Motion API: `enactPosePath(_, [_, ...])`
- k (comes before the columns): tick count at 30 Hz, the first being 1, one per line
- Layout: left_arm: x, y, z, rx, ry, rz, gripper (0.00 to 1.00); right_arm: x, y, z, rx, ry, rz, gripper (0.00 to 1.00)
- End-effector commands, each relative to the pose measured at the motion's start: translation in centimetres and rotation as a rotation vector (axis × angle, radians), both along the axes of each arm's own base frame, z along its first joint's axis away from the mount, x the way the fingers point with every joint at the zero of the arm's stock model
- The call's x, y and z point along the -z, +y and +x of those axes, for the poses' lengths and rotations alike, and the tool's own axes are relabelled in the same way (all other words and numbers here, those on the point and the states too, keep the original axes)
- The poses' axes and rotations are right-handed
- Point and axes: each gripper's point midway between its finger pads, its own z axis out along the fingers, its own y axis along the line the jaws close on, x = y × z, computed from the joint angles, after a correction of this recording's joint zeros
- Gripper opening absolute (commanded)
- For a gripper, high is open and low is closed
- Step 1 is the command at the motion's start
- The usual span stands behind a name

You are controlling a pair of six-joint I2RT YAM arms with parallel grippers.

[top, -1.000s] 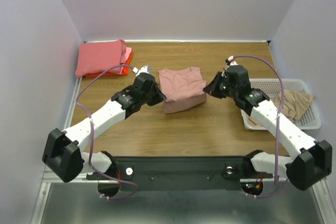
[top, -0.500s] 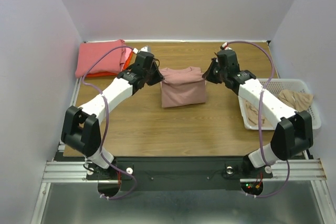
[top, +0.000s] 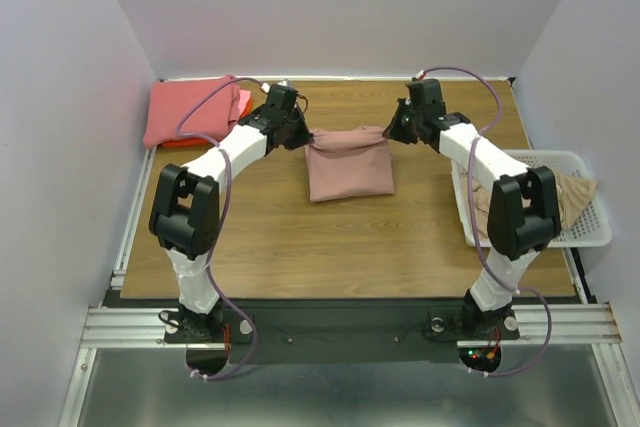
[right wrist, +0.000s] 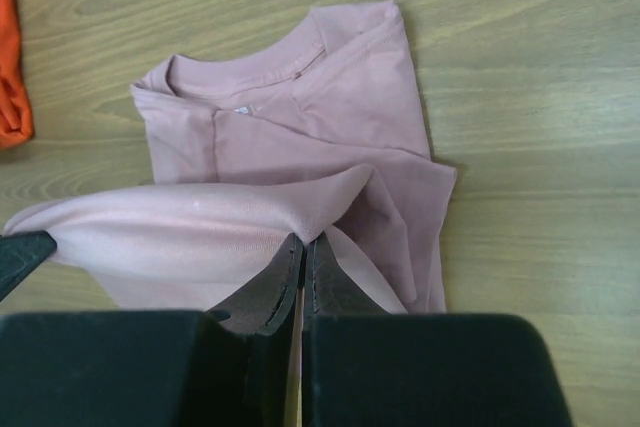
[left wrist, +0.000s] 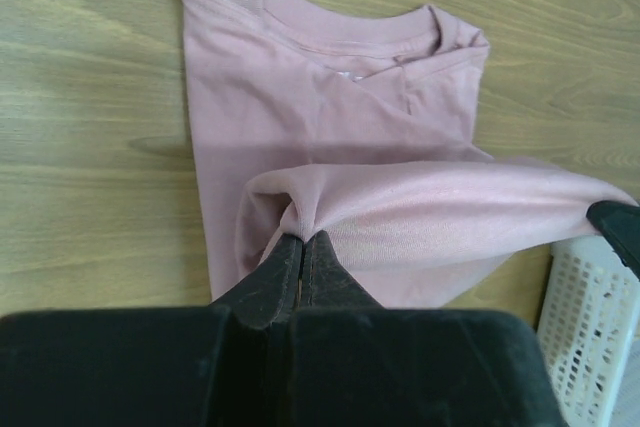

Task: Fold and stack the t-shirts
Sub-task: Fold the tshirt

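At the far left of the wooden table [top: 280, 247] sits a stack of t-shirts [top: 190, 112], coral-red on top. Only a bright pink edge and an orange edge [right wrist: 10, 67] show beneath; the rest is hidden. The left gripper [top: 299, 136] has its fingers pressed together on one end of a raised fold of the dusty pink t-shirt [top: 348, 169], mid-table. The right gripper [top: 394, 133] pinches the other end likewise. The fold hides part of the shirt below. Far right, a tan t-shirt [top: 572, 197] lies in the white basket [top: 590, 239], partly behind the right arm [top: 500, 182].
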Motion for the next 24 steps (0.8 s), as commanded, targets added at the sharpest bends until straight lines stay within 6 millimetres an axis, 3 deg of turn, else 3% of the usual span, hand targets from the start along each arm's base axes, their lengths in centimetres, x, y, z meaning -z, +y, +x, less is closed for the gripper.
enactPosePath(1, [-1.8,1.0,2.7,-0.033,-0.07,0.009,0.0,-0.8,-0.4,3.9,-0.025,-0.073,0.007,0.0])
enactPosePath(4, [-0.2,1.5,4.2,-0.063,-0.056,0.022,0.0,0.8,0.1,5.2,-0.044,-0.044,0.027,0.0])
enactPosePath(7, [0.0,1.7,5.4,-0.067,-0.051,0.018,0.0,1.7,0.3,6.2,-0.04,-0.039,0.024,0.01])
enactPosePath(8, [1.1,1.9,5.6,-0.066,-0.025,0.024,0.0,2.1,0.1,6.4,-0.031,-0.035,0.019,0.01])
enactPosePath(10, [0.8,1.7,6.2,-0.051,-0.034,0.013,0.0,2.5,0.0,6.9,-0.024,-0.031,0.016,0.04])
enactPosePath(12, [1.2,1.5,6.4,-0.034,-0.021,0.018,0.28,2.6,-0.1,7.2,-0.026,-0.03,0.02,0.24])
enactPosePath(13, [0.9,1.4,6.6,-0.035,-0.027,0.017,0.43,2.7,0.0,7.2,-0.034,-0.029,0.022,0.37])
enactPosePath(14, [0.5,1.4,6.6,-0.034,-0.037,0.016,0.64,2.5,0.1,7.3,-0.043,-0.032,0.027,0.58])
enactPosePath(15, [0.4,1.5,6.6,-0.027,-0.043,0.023,0.86,2.4,0.2,7.2,-0.055,-0.031,0.034,0.64])
enactPosePath(16, [-0.3,1.6,6.5,-0.028,-0.056,0.022,0.98,2.3,0.2,7.1,-0.059,-0.034,0.035,0.69])
enactPosePath(19, [-0.6,2.0,5.9,-0.028,-0.06,0.03,0.98,1.2,0.5,6.2,-0.086,-0.046,0.048,0.85])
enactPosePath(20, [-1.5,1.9,5.6,-0.023,-0.075,0.019,0.98,0.6,0.6,5.6,-0.101,-0.052,0.055,1.0])
enactPosePath(24, [-1.7,1.3,3.8,0.016,-0.093,-0.01,0.98,-0.1,3.3,3.1,-0.253,-0.026,0.171,1.0])
